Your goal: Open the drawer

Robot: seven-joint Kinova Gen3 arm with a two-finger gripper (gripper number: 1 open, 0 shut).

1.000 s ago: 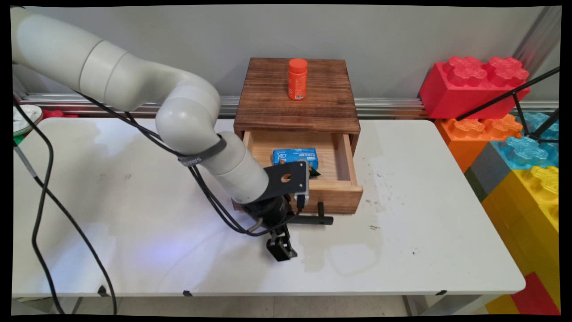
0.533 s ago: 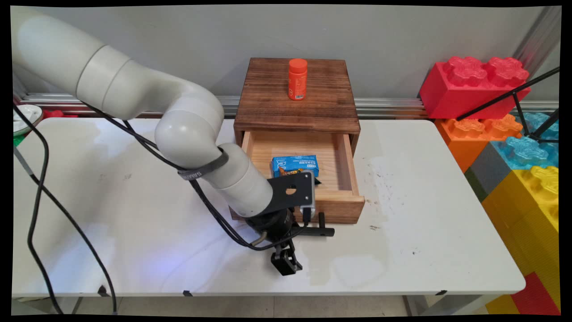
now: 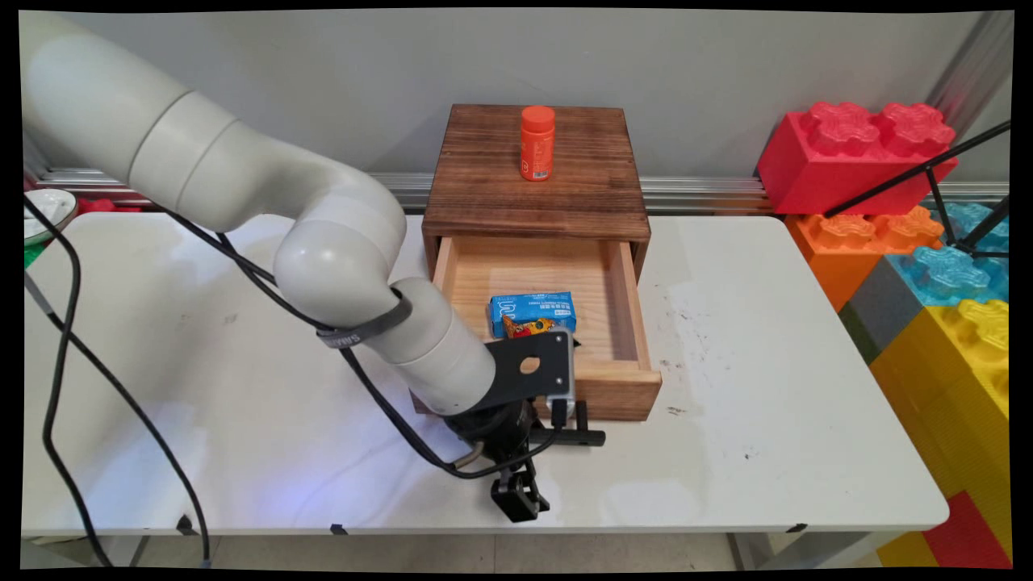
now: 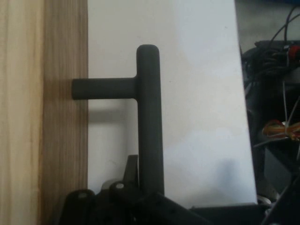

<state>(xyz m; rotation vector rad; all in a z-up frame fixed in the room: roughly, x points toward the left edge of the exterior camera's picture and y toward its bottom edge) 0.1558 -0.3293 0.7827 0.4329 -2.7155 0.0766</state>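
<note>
The drawer [image 3: 549, 323], holding a blue packet [image 3: 533, 312], is held open by the gripper [image 4: 140, 190] clamped on its handle [image 4: 149, 117].

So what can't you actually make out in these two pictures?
- Claw fingers: hand view shows only the black linkage around the drawer handle; main view shows them only partly, below the wrist.
- Handle's left end: main view, covered by the arm.
- Blue packet print: main view, too small to read; its near edge sits behind the camera bracket.
- Orange bottle label: main view, too small.
- Drawer front: main view, partly hidden by the arm.
</note>
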